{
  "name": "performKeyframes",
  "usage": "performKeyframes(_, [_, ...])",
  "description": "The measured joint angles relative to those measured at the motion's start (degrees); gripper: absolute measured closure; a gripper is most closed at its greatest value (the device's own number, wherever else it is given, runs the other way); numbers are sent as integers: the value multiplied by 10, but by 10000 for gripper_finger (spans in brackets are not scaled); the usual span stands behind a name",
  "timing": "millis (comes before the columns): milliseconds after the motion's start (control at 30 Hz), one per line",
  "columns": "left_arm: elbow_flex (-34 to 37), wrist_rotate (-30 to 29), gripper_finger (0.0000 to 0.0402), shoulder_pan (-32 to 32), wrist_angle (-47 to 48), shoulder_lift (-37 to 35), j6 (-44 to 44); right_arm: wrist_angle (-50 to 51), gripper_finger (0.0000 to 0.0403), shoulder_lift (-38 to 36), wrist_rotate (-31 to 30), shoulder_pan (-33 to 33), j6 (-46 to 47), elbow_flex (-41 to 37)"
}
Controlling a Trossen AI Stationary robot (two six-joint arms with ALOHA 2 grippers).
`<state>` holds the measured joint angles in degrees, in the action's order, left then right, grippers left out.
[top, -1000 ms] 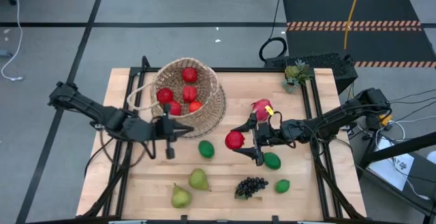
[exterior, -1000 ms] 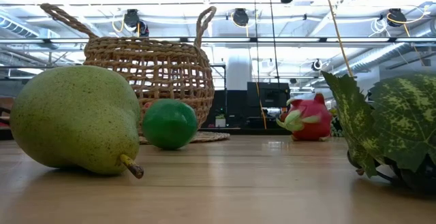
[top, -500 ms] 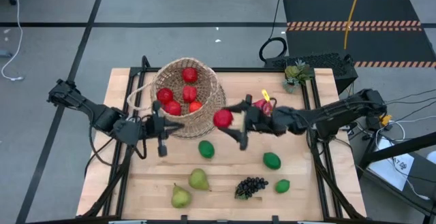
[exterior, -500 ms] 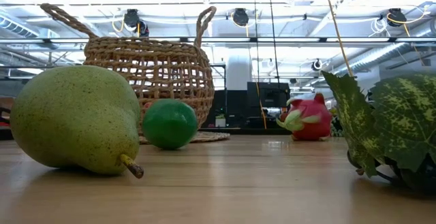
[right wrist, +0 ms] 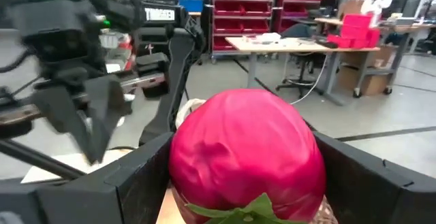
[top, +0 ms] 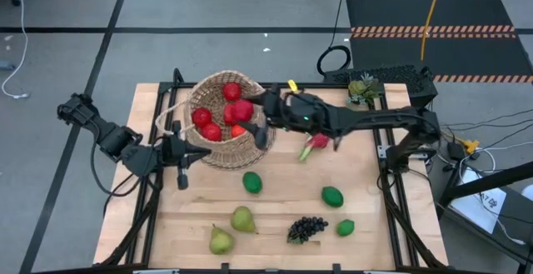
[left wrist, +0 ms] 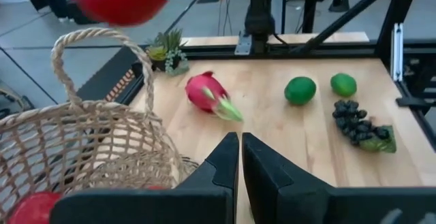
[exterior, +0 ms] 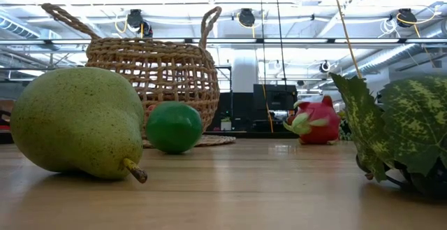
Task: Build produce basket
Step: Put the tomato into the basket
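Wooden table [top: 366, 232] carries basket [top: 258, 141], pears [top: 241, 219], limes [top: 332, 196] (grapes [top: 306, 228] too).

One basket [top: 225, 117] stands on the table [top: 375, 224]. Inside it lie five red fruits [top: 201, 117], and a sixth red fruit [top: 241, 111] is held just above its rim. Outside the basket there are three green limes [top: 251, 182], two pears [top: 242, 219], one bunch of dark grapes [top: 306, 228] and one pink dragon fruit [top: 315, 142]. One small potted plant [top: 363, 89] sits at the far edge, well apart from the basket. Two end effectors are in sight, one on each side of the basket.
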<state>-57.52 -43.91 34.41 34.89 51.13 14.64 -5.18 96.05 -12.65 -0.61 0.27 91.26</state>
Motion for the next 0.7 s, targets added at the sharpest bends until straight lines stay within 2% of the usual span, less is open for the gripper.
performKeyframes(133, [1, -2, 378, 6, 1, -1, -6, 55, 80, 37, 7, -10, 6, 46])
performKeyframes(333, [1, -3, 378, 6, 18, -3, 1, 113, 80, 71, 2, -13, -10, 49])
performKeyframes(567, [1, -3, 378, 6, 22, -3, 4, 107, 80, 100, -14, -11, -32, 49])
performKeyframes(700, [1, -3, 378, 6, 21, -3, 1, 106, 80, 115, -48, -9, -56, 74])
